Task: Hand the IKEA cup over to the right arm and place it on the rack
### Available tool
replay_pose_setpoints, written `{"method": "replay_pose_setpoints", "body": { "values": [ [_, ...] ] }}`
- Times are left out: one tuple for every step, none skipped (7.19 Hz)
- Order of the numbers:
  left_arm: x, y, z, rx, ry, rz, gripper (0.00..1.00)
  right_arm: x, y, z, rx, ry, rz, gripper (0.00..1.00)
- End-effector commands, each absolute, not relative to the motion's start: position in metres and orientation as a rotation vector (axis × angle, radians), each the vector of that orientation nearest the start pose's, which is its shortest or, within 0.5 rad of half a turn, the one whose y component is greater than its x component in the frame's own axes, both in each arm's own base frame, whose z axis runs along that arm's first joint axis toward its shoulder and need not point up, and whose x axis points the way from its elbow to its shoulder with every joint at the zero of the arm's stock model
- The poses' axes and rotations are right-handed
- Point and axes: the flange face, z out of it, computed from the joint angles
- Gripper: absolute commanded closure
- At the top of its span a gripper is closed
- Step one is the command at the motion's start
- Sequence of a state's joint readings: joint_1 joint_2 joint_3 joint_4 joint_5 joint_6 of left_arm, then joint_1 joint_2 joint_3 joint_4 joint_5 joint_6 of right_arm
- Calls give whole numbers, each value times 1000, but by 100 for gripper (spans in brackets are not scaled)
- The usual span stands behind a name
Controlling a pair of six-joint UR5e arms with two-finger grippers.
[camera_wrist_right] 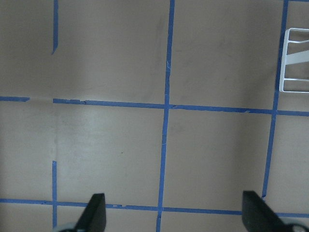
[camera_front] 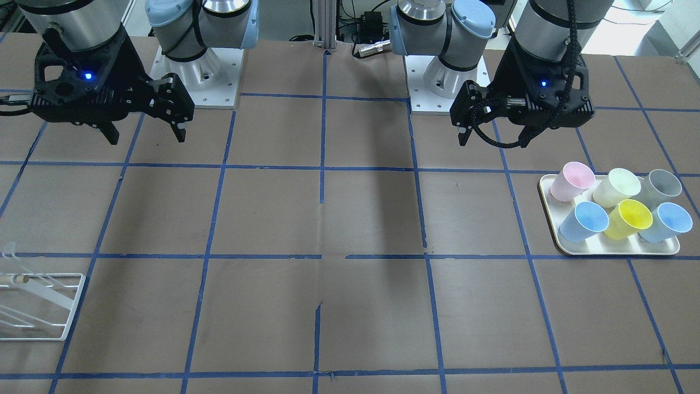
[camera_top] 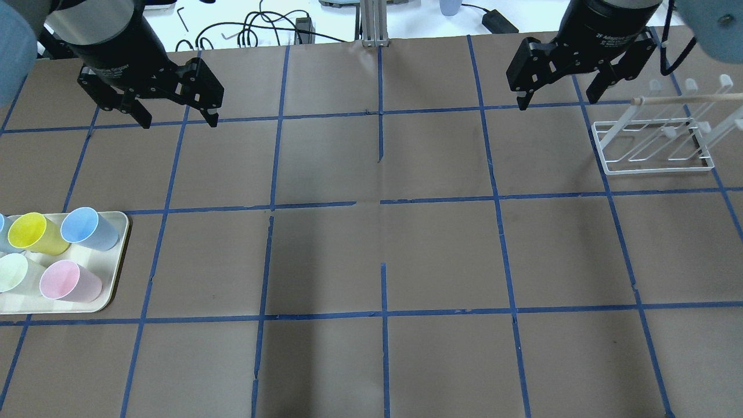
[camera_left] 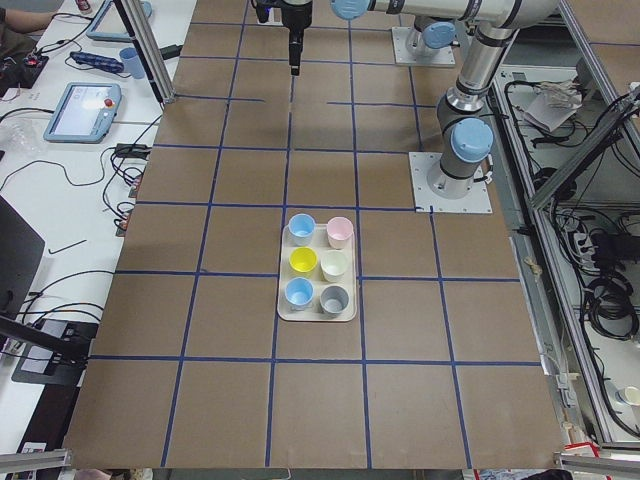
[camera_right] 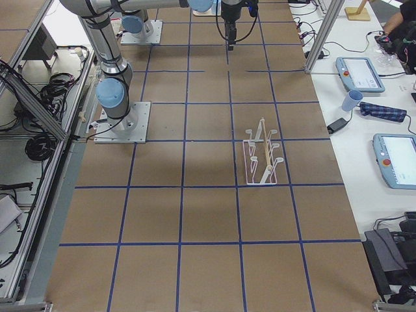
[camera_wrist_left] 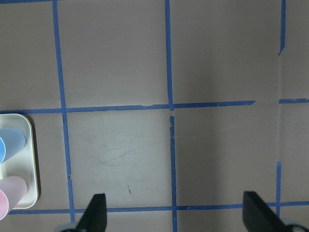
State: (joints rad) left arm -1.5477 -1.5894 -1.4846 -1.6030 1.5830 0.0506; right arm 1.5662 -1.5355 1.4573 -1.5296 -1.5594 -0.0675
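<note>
Fingers [camera_top: 206, 96] of the black left two-finger gripper [camera_top: 179, 119] are spread wide above the brown, blue-taped table [camera_top: 371, 249], and the black right gripper [camera_top: 557, 98] gapes likewise. One small pale blue tapered plastic cup [camera_front: 585, 220] and its twin [camera_front: 667, 221] stand upright among other cups on the cream tray [camera_front: 618, 248] near the left gripper. They are well apart from the white wire rack [camera_top: 650, 165], which sits beside the right gripper.

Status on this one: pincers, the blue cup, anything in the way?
Both open and empty: left pincer, right pincer. Two pale blue cups untouched in tray. Pegs bare on rack; no obstruction seen.
</note>
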Motion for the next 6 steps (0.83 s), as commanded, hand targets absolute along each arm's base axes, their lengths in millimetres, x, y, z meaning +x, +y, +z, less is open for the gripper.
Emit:
{"method": "replay_pose_setpoints", "body": {
  "values": [
    [-120,-505,518,43,3127,-54,0,132,-510,522,-96,3129,-58,0],
    [-120,-505,517,43,3127,-52,0,132,-510,522,-96,3127,-61,0],
    [-119,-505,519,38,3130,-59,0,132,-510,521,-96,3127,-56,0],
    [-113,-504,520,24,3129,-57,0,132,-510,521,-96,3126,-58,0],
    [-101,-504,522,83,3122,-53,0,132,-510,521,-99,3125,-58,0],
    [-64,-503,521,172,3120,4,0,132,-510,521,-96,3126,-56,0]
  ]
}}
